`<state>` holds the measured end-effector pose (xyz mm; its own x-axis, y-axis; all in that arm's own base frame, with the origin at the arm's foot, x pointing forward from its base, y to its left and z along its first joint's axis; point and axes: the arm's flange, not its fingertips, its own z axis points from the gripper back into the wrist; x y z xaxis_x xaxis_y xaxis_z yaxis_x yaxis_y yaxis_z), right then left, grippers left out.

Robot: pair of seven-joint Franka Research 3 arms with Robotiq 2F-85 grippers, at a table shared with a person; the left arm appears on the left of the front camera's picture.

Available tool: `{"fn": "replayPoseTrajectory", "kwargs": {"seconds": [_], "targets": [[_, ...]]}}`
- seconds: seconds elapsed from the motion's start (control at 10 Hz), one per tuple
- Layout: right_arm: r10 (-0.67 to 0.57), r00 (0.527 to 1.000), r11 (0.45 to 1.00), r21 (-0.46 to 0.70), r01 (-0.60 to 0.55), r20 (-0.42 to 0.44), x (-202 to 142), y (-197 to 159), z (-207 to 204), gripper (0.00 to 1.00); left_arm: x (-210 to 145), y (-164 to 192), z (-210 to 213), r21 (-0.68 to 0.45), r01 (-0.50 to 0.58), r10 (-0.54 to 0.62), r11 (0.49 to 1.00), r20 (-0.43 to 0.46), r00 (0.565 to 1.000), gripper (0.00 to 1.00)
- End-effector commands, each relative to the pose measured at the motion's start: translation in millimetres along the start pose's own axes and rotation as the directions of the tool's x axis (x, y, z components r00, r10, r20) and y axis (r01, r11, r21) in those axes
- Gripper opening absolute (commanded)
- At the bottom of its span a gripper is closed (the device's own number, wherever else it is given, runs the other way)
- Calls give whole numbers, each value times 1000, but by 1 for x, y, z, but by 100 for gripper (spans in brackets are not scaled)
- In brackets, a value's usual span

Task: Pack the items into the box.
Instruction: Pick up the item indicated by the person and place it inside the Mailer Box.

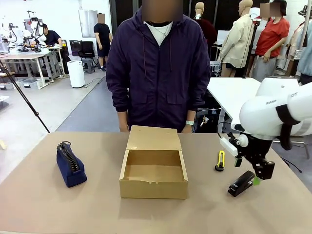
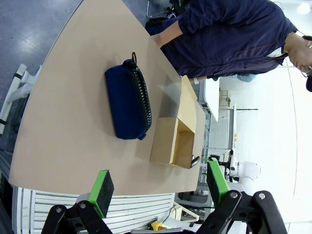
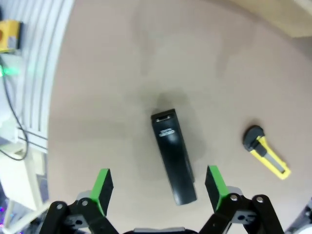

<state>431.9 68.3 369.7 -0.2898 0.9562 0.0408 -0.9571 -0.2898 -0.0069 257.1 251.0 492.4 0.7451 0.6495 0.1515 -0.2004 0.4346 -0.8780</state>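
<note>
On the left part of the table [image 1: 39, 204] lies the navy pouch [image 1: 71, 165], zip upward. Its long axis runs from the robot's side toward the far side, leaning a little to the left, and the zip pull is at the far end. The left gripper [image 2: 159, 175] hangs high above the table's near-left edge, its jaws spread wide and holding nothing; between its green pads [image 2: 102, 187] its wrist view has the pouch [image 2: 127, 102] and, past it, the box [image 2: 165, 141].

At the middle stands the box [image 1: 153, 187], open, with its long side across the table. Its flap lid is laid back at the far edge, toward the person [image 1: 158, 73] who stands just behind it.

Right of the box, apart from it, lies the utility knife [image 1: 221, 161]. Its long axis goes near to far, with the black rounded end toward the robot.

Nearer to the robot and a little more right is the black stapler [image 1: 241, 183], lying diagonally (near end to the left, far end to the right). The right gripper [image 1: 257, 179] is low over its far-right end, jaws fully apart and gripping nothing. Neither pad touches the tool. From the right wrist, the stapler [image 3: 174, 156] lies along the fingers' direction, one end between the pads [image 3: 213, 183], with the knife [image 3: 267, 152] off to the side.
</note>
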Motion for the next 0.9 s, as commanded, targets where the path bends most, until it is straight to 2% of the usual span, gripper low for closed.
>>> {"fn": "replayPoseTrajectory", "kwargs": {"seconds": [0.0, 0.1, 0.4, 0.6, 0.8], "targets": [[105, 992, 994, 17, -104, -74, -9, -24, -19, 100, 1, 1, 1, -21, 16, -16, 1000, 5, 1000, 100], [101, 987, 995, 34, -97, -124, -11, -27, -29, 100, 1, 1, 1, -21, 16, -16, 1000, 5, 1000, 100], [132, 981, 989, 79, -122, -141, -11, -29, -51, 100, 1, 1, 1, -21, 16, -16, 1000, 5, 1000, 100], [118, 984, 993, -2, -120, -131, -12, -25, -65, 100, 1, 1, 1, -21, 16, -16, 1000, 5, 1000, 100], [86, 990, 996, -15, -88, -116, -14, -22, -72, 100, 1, 1, 1, -21, 16, -16, 1000, 5, 1000, 100]]}}
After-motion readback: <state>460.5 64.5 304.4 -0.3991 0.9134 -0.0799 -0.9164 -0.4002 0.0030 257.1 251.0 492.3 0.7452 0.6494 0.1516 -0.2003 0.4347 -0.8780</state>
